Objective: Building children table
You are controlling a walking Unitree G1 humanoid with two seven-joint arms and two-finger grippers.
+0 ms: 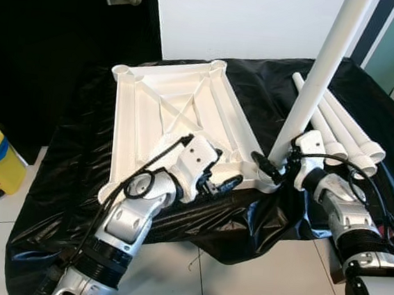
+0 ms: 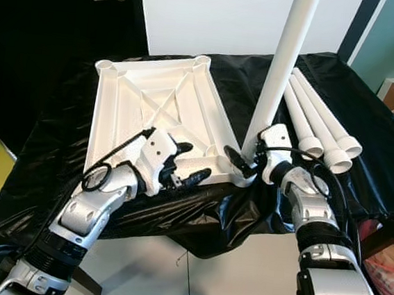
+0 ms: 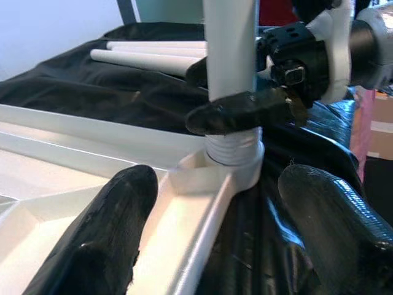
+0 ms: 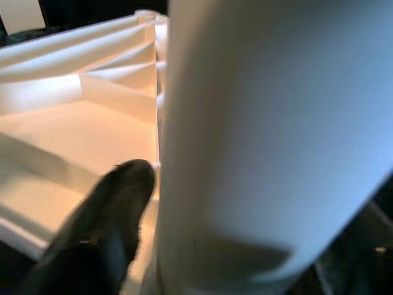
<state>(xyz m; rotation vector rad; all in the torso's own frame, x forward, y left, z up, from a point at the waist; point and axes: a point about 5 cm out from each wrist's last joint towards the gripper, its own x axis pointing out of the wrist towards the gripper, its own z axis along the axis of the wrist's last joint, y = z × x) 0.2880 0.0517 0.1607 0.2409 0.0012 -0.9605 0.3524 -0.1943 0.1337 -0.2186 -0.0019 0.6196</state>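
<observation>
From the head, the white tabletop (image 1: 179, 114) lies upside down on a black sheet (image 1: 69, 170), and the right gripper (image 1: 273, 163), forearm reaching in low from the right, has its fingers open around the base of an upright leg (image 1: 323, 69) standing in the near right corner socket, with three spare legs (image 1: 338, 130) lying just beyond. The left arm bends up from below, its gripper (image 1: 218, 184) spread over the tabletop's near edge. In the left wrist view its two fingers (image 3: 110, 233) gape apart, framing the leg's threaded end (image 3: 233, 147) seated in the socket; the right wrist view has one finger (image 4: 104, 215) beside the leg (image 4: 264, 135).
</observation>
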